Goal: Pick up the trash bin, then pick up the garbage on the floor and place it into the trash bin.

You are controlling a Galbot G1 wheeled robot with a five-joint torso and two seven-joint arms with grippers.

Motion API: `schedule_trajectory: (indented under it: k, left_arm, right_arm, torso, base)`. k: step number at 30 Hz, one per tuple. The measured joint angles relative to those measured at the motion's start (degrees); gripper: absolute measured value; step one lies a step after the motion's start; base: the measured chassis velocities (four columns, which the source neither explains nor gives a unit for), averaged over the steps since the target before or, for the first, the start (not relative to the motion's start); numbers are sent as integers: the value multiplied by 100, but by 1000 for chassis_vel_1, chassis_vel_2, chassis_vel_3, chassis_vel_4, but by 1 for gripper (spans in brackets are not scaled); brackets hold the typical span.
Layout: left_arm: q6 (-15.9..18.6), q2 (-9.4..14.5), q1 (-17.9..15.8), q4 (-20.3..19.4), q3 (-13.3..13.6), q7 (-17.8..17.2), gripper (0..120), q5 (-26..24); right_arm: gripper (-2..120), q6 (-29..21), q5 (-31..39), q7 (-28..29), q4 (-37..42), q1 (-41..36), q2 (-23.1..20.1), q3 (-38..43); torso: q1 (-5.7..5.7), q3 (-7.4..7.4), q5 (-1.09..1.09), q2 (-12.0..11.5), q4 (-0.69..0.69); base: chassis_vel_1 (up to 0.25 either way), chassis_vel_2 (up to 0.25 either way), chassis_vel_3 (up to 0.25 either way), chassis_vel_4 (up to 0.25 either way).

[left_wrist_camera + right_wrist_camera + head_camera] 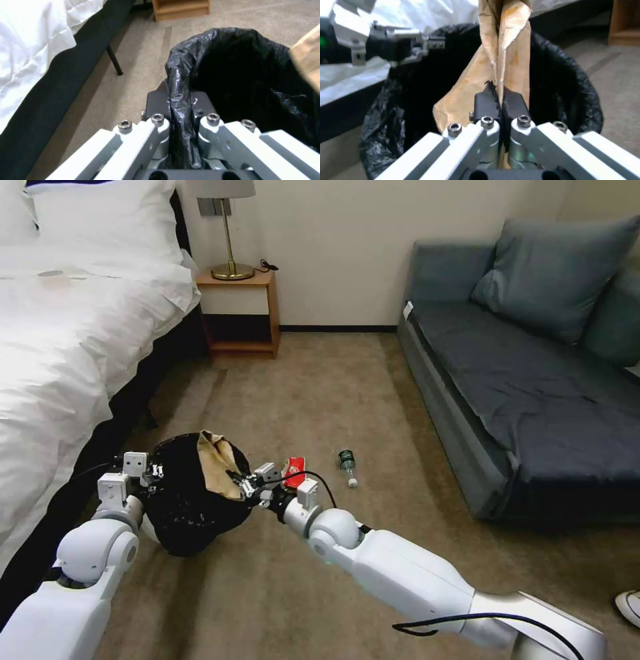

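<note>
Over one trash bin (pixel 183 507), one paper bag (pixel 219 463).

Trash bin (pixel 190 500): glossy black liner. Paper bag (pixel 217 463): plain tan-brown. Packet (pixel 295 472): red and white. Bottle (pixel 347 466): clear, green label. Carpet (pixel 300 393): beige-brown.

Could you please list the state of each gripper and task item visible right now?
left gripper: shut on the trash bin's rim.
trash bin: held off the floor, bag-lined, open.
right gripper: shut on the brown paper bag.
brown paper bag: crumpled, held over the bin's mouth.
red-and-white packet: on the carpet.
bottle: lying on its side on the carpet.
</note>
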Motion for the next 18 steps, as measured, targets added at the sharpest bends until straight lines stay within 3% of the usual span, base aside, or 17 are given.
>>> schedule_trajectory:
  k: [6, 13, 14, 17, 18]
  left_arm:
    - [3, -45, -8, 18, 14, -2, 5, 22]
    - [3, -68, -56, 42, 36, -2, 5, 27]
    - [3, -59, -57, 42, 35, -2, 5, 20]
    - [3, -47, -51, 42, 20, -1, 5, 14]
    - [-2, -38, -42, 42, -1, -1, 5, 12]
  right_arm:
    - [4, 38, -161, 118, -225, -5, 118, -93]
    - [28, 101, -227, 238, -488, 12, 277, -141]
    - [37, 136, -249, 275, -527, 32, 302, -141]
    - [42, 180, -344, 413, -554, 46, 312, -145]
    - [50, 239, -480, 573, -578, 56, 313, -147]
  torso:
    - [0, 0, 0, 0, -1]
    - [0, 0, 0, 0, -1]
    - [0, 0, 0, 0, 0]
    - [0, 0, 0, 0, 0]
    - [0, 0, 0, 0, -1]
  base:
    - [0, 0, 0, 0]
    - [0, 0, 0, 0]
    - [0, 0, 0, 0]
    - [0, 0, 0, 0]
    - [0, 0, 0, 0]
